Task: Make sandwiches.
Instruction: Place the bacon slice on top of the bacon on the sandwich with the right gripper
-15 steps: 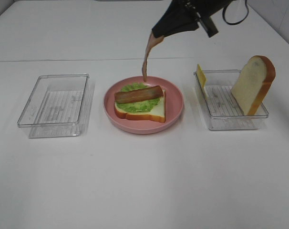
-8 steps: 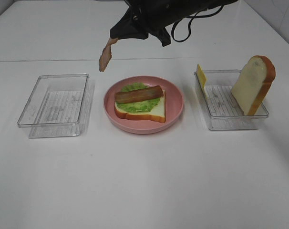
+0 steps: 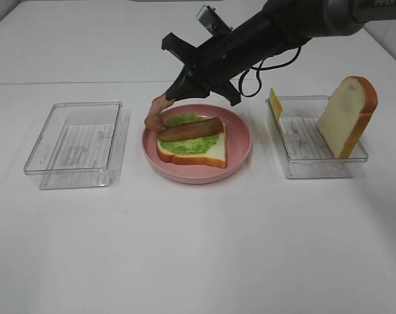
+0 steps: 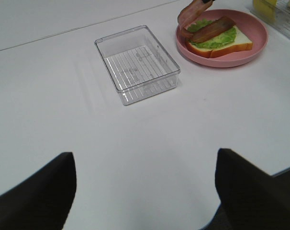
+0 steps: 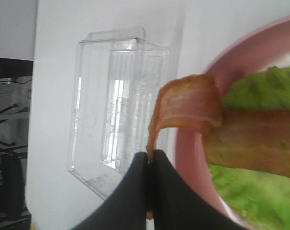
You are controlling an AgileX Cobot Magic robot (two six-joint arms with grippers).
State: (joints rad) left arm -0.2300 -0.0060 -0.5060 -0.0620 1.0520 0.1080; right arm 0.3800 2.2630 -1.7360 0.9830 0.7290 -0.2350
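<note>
The right gripper (image 3: 174, 95), stretched in from the upper right, is clenched on one end of a bacon strip (image 3: 155, 115). The strip curls down to the left edge of the sandwich (image 3: 193, 146) on the pink plate (image 3: 240, 154), mid-frame. The left gripper (image 4: 145, 154) hangs released, well away. A bread slice (image 3: 346, 114) leans in the right-hand tray (image 3: 315, 171).

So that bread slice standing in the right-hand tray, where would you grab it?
By its rounded top, coming down from above. The bread slice stands tilted on edge in the tray, its top well clear of the rim, so jaws could probably close across its two flat faces, the thin way. The cheese slice leans at the opposite end, out of the way.
</note>
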